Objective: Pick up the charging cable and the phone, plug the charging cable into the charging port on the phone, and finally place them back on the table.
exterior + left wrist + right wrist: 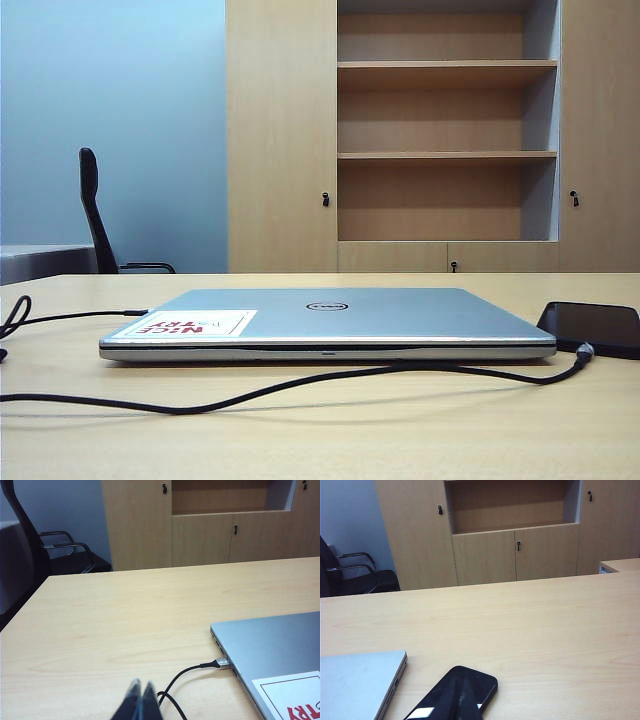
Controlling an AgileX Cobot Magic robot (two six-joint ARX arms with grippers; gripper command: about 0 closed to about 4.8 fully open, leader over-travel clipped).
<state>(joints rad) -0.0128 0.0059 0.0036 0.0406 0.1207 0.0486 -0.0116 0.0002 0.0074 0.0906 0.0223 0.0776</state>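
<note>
Writing: I read the Dell logo on the lid of the silver Dell laptop. Its red-and-white sticker looks upside down to me in the exterior view; I can make out "NICE" and "TRY" in red.
Phone: the black phone lies flat on the bench, just beside the laptop's right end, screen up.
Charging cable: I see the black charging cable run across the bench in front of the laptop. One end goes into the phone's near edge. Its silvery plug sits in the laptop's side.
Left tool: my left tool is raised above the bench. Its tips are pressed together with nothing in them.
Right tool: I can make it out in the right wrist view; it is clenched. No arm shows in the exterior view.
</note>
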